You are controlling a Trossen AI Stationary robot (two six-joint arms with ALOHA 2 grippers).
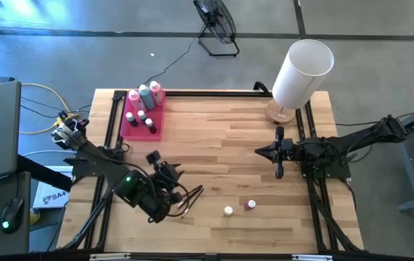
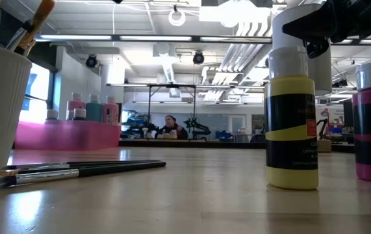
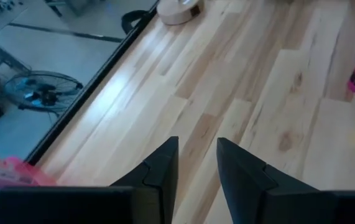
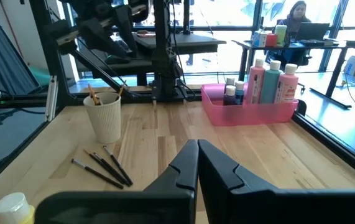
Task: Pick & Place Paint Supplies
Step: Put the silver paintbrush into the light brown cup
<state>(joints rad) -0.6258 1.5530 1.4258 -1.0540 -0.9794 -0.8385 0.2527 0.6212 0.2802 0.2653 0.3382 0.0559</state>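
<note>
Pink and teal squeeze bottles (image 1: 144,95) with white caps stand upright in the pink tray (image 1: 130,130) at the table's far left, with several small capped paint pots (image 1: 141,118) in the same tray beside them. Two more paint pots sit loose on the butcher-block table (image 1: 214,138) near its front edge: a yellow paint pot (image 1: 228,211) and, just beside it, a magenta paint pot (image 1: 251,205), apart from each other. Thin dark-handled brushes (image 4: 104,167) lie flat on the wood next to a white ribbed cup (image 4: 104,116) that holds a few more.

At front left the left gripper (image 1: 164,176) hovers above the cup and the loose brushes, its fingers (image 3: 160,171) slightly parted and holding nothing. On the right side of the table waits the right gripper (image 1: 280,153), its fingers (image 4: 183,168) pressed together and empty. A white cylinder lampshade (image 1: 302,72) on a wooden base occupies the far right corner.
</note>
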